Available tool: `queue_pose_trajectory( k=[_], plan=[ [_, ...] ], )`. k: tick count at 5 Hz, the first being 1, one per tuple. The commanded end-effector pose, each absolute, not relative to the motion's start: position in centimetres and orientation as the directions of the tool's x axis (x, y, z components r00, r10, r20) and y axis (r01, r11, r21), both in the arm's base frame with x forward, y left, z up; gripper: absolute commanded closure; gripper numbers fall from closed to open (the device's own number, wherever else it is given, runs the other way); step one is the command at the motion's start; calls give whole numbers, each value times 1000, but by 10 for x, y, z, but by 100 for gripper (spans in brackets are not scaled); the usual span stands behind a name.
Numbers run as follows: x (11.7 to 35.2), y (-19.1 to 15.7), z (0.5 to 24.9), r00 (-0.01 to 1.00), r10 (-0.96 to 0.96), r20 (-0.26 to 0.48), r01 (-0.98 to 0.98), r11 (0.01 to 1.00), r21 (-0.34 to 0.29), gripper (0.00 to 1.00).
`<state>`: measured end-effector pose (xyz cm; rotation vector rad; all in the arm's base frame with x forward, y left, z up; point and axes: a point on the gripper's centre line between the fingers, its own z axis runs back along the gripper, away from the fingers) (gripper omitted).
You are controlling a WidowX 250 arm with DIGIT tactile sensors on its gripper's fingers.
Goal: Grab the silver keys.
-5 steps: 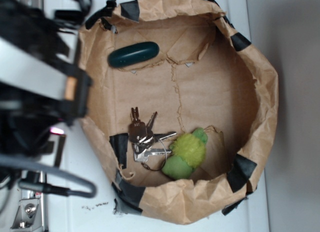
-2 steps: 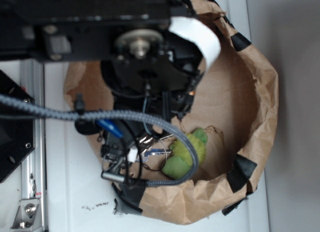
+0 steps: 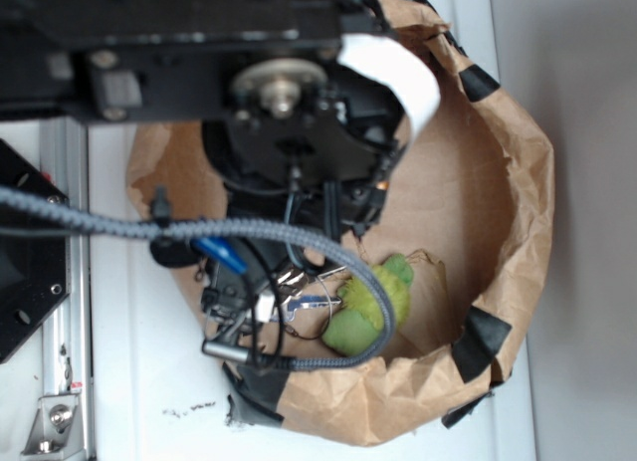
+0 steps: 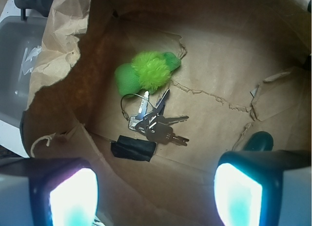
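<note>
Because the keys [image 4: 155,121] are lying flat on the bag floor [image 4: 219,74] with their wire ring touching the plush [image 4: 146,71], a poorly aimed descent is being judged likely to snag the plush or scrape paper, or to slip off thin metal. The fingers [image 4: 63,196] are being held spread, pinching nothing. The keys are being seen between the two fingers but well above them in the wrist view, apart from both, just beside a black tape patch [image 4: 132,149].

paper bag [image 4: 63,35] | green plush [image 4: 146,72] on floor | dark green oval [image 4: 258,139] | black tape [image 4: 132,149]
</note>
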<state>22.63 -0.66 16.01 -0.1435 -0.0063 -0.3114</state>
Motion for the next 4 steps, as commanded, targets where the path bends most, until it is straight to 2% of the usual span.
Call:
queue_pose_trajectory(
  k=[1,2,4],
  plan=[
    [288,5,131,910,-375,176,394,916,-81,0],
    [287,1,117,889,-430,153,449,885,-121,0],
    [256,0,70,817,-564,117,576,802,-160,0]
  ],
)
